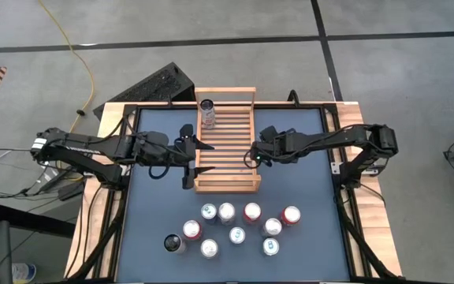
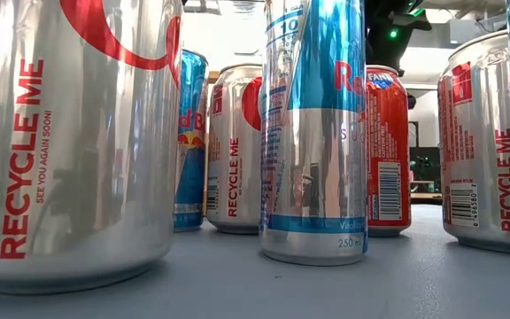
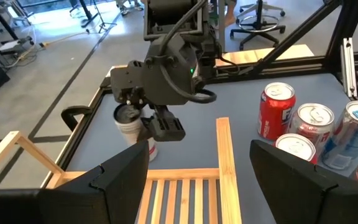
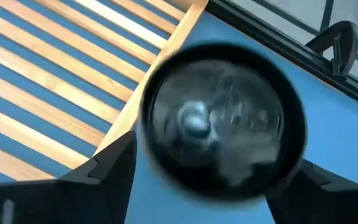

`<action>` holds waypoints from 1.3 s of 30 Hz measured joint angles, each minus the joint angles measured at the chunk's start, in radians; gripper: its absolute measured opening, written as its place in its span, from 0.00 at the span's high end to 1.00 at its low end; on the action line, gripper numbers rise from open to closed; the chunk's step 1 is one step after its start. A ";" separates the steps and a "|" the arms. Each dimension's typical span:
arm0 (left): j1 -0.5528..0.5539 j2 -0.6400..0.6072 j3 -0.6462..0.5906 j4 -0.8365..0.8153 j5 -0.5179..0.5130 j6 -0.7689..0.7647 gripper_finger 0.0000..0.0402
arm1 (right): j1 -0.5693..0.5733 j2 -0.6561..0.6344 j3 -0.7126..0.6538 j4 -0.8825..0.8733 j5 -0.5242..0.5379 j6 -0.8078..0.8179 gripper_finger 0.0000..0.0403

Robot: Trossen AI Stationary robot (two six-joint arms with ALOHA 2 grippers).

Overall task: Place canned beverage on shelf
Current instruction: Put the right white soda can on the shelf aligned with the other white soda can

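Observation:
The light-wood slatted shelf [image 1: 225, 150] lies mid-table, and one can [image 1: 207, 113] stands on its far end. A white can with a dark top [image 3: 131, 127] stands on the blue mat just outside the shelf's right edge. It fills the right wrist view [image 4: 222, 124]. My right gripper [image 1: 252, 155] reaches down over this can at a slant, open, one finger on each side of it. My left gripper [image 1: 189, 158] hovers open at the shelf's left edge with nothing between its fingers [image 3: 197, 162]. My right gripper has a finger [image 3: 166, 127] on each side of the white can's upper body [image 3: 135, 134], coming from above at a slant from the table's right. The can stands about upright beside the shelf's edge. Whether the fingers touch it, I cannot tell.
Several cans, red, silver and blue [image 1: 239, 225], stand in a cluster near the front edge, with a dark-topped one [image 1: 173, 243] at the left. They fill the low view [image 2: 312, 133]. A black box-like object lies beyond the far edge. Bare mat lies between the shelf and the cluster.

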 joint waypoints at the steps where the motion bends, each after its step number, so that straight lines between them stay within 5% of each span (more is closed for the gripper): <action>1: 0.000 0.000 0.000 0.000 -0.001 0.000 0.33 | 0.000 -0.004 0.000 0.000 -0.005 -0.006 0.27; 22: 0.000 0.000 0.000 -0.002 -0.030 -0.005 0.33 | 0.032 -0.211 0.000 0.001 -0.007 -0.124 0.22; 32: 0.001 0.000 0.000 -0.007 -0.034 0.005 0.33 | 0.071 -0.354 -0.021 -0.188 -0.117 -0.477 0.22; 39: 0.001 0.000 0.000 -0.005 -0.034 0.004 0.33 | 0.056 -0.556 -0.192 0.002 -0.253 -0.775 0.22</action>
